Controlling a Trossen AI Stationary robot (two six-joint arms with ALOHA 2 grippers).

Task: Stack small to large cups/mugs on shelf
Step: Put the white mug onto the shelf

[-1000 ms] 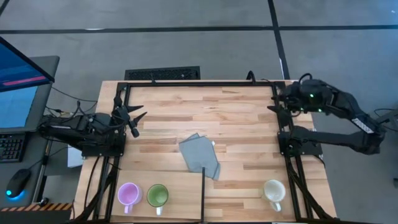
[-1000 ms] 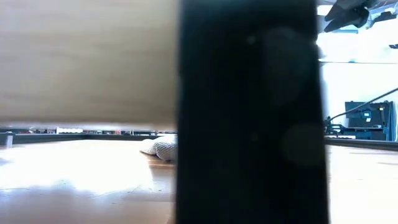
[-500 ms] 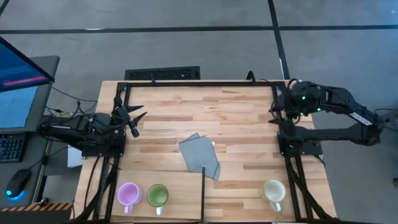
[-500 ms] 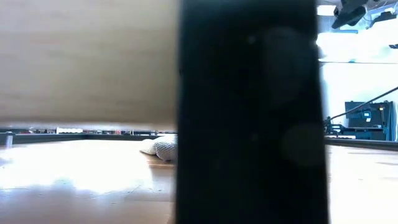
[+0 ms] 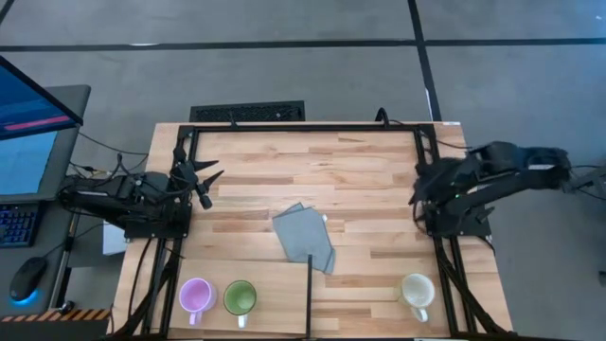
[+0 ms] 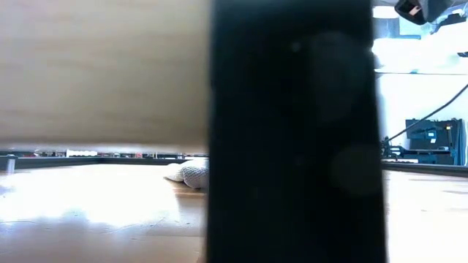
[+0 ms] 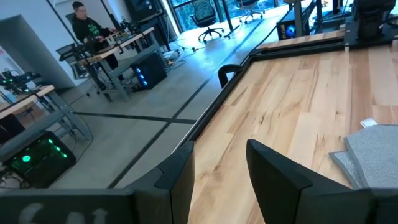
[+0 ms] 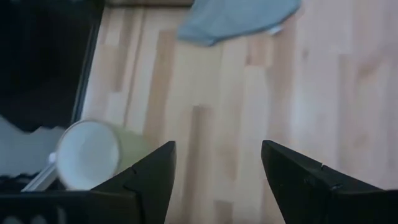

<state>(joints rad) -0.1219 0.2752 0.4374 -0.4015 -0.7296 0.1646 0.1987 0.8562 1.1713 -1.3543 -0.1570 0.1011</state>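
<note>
Standing at the near edge of the worktop (image 5: 312,170) are three upright mugs: light purple mug (image 5: 196,296) and green mug (image 5: 240,297) just beside each other on the pale shelf on the left, cream-white mug (image 5: 416,291) well apart on the right beyond a thin black post; none is nested yet. Grey folded cloth (image 5: 304,237) lies mid-worktop, behind the shelf. Right hand (image 5: 418,186) hangs above the worktop's right rail, fingers spread wide and empty; its wrist view shows the cream-white mug off to one side of the fingers, not between them. Left hand (image 5: 202,183) waits at the left rail, fingers parted with nothing between them. Risks, as judged: a descent from this offset could set a finger on the mug's rim or handle and tip it or push it off the worktop's near edge; the frame rail and post beside the mug could foul the arm. Change from the earlier frame: the right arm has folded in and swung its hand nearer along the right rail toward the cream-white mug; mugs, cloth and left arm are unmoved.
</note>
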